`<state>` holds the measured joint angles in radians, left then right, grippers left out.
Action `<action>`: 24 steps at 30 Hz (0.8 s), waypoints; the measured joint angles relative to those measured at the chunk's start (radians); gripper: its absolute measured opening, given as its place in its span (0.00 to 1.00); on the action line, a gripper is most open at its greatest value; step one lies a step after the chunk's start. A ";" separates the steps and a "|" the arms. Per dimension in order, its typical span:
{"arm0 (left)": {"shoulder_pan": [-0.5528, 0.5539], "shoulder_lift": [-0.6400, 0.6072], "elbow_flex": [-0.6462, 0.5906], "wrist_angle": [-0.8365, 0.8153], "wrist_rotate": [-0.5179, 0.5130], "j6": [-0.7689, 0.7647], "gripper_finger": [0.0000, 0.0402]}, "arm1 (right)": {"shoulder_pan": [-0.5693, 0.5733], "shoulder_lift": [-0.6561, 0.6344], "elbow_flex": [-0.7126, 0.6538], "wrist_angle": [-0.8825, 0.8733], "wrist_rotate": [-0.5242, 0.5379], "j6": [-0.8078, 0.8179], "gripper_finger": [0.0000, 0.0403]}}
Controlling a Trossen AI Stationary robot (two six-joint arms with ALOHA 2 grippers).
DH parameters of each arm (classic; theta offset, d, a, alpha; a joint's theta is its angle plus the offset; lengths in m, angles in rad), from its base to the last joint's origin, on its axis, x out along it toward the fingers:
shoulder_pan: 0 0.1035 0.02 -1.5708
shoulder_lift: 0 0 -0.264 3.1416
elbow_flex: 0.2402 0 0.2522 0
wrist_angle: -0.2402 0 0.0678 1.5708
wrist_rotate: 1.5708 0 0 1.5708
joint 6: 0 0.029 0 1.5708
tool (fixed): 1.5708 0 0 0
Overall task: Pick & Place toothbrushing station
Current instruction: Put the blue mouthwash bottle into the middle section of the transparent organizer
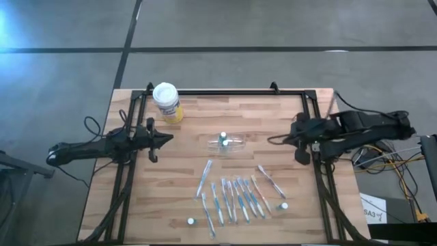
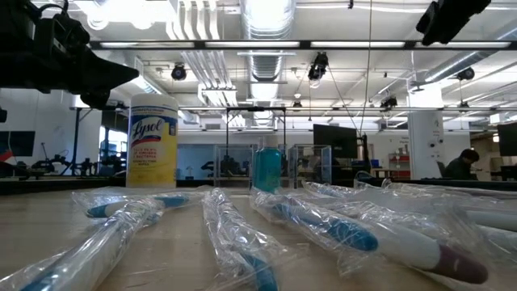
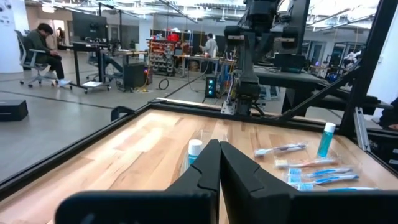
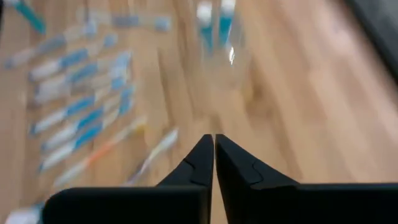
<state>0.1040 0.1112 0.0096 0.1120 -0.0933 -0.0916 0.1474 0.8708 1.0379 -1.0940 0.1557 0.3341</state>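
From above, the clear holder (image 1: 227, 142) sits mid-tabletop (image 1: 184, 205) between the left claw (image 1: 166, 139) and right claw (image 1: 289, 140), with wrapped toothbrushes (image 1: 235, 197) scattered nearer the front edge. In the wrist views, each claw's fingers are pressed together, pinching nothing.

Lysol canister (image 1: 166, 101) | upright | wooden table (image 1: 184, 178) | far-left corner

Pale striped butcher-block wood on the table (image 1: 171, 198), framed in black. Yellow Lysol canister (image 1: 167, 103) with white lid, blue lettering. Clear holder (image 1: 227, 143) carrying teal, white-capped tubes (image 1: 223, 139). Wrapped toothbrushes (image 1: 235, 198) mostly blue and white, a few pink-orange. Matte black on left gripper (image 3: 219, 163) and right gripper (image 4: 214, 155).
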 joint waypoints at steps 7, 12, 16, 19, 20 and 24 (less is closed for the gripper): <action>0.000 0.000 0.000 -0.002 0.000 -0.015 0.04 | 0.106 0.197 0.173 -0.098 -0.190 0.094 0.25; 0.000 0.000 0.000 -0.023 0.013 -0.020 0.03 | 0.246 0.280 0.186 -0.097 -0.206 0.264 0.43; 0.000 0.000 0.000 -0.079 0.022 -0.012 0.02 | 0.381 0.339 0.176 -0.094 -0.209 0.384 0.55; 0.000 -0.001 0.001 -0.086 0.024 -0.013 0.02 | 0.461 0.386 0.174 -0.076 -0.209 0.473 0.61; 0.000 0.000 0.001 -0.087 0.024 -0.015 0.03 | 0.482 0.400 0.175 -0.066 -0.210 0.506 0.62; 0.000 0.000 0.001 -0.087 0.024 -0.020 0.04 | 0.537 0.471 0.174 -0.052 -0.209 0.605 0.66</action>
<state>0.1040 0.1108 0.0105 0.0254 -0.0692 -0.1115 0.6846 1.3413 1.2118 -1.1459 -0.0531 0.9390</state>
